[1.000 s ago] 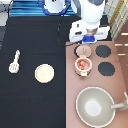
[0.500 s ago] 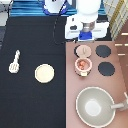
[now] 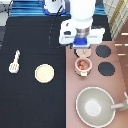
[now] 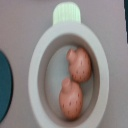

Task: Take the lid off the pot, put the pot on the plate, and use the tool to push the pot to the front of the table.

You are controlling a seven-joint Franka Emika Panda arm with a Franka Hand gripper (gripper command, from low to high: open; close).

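The pot (image 3: 83, 65) is seen on the stove (image 3: 97, 80), lid off, w/ two pinkish lumps (image 4: 75, 82) inside. The lid (image 3: 83, 51) sits just above it, under the gripper (image 3: 82, 46). The plate (image 3: 44, 73) & tool (image 3: 14, 61) lie apart on the table (image 3: 32, 45).
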